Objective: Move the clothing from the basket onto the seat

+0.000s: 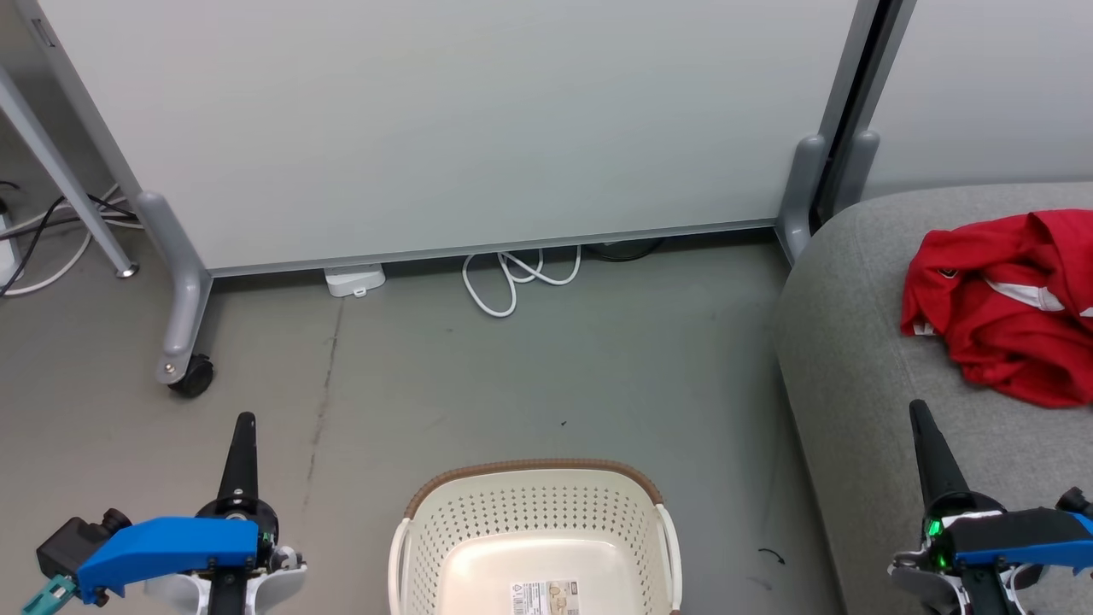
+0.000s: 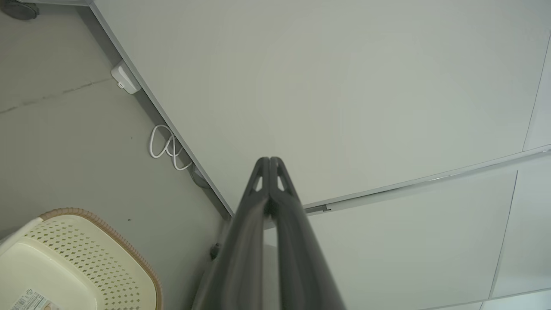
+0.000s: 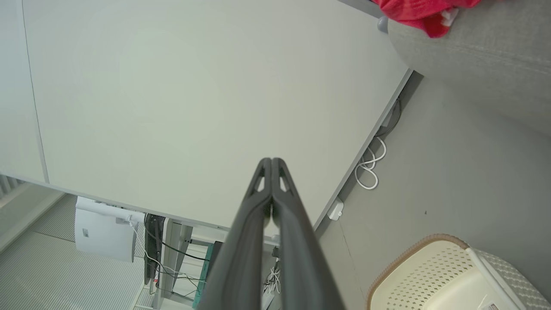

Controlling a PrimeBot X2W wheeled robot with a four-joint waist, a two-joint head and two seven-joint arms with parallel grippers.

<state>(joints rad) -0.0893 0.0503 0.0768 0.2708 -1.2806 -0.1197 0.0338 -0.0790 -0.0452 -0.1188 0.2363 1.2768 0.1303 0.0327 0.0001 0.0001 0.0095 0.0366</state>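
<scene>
Closed and empty, left gripper (image 1: 244,427) and right gripper (image 1: 920,414) flank the bare basket (image 1: 529,468) at lower centre; clothing (image 1: 1008,316) lies on the seat (image 1: 854,384) at right, so the task seems done.

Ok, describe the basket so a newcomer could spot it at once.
Start at the big white partition panel and come straight down across the grey floor, left of the grey seat. The basket stands there: cream, perforated walls, brown woven rim, a label inside on its bare bottom.
</scene>
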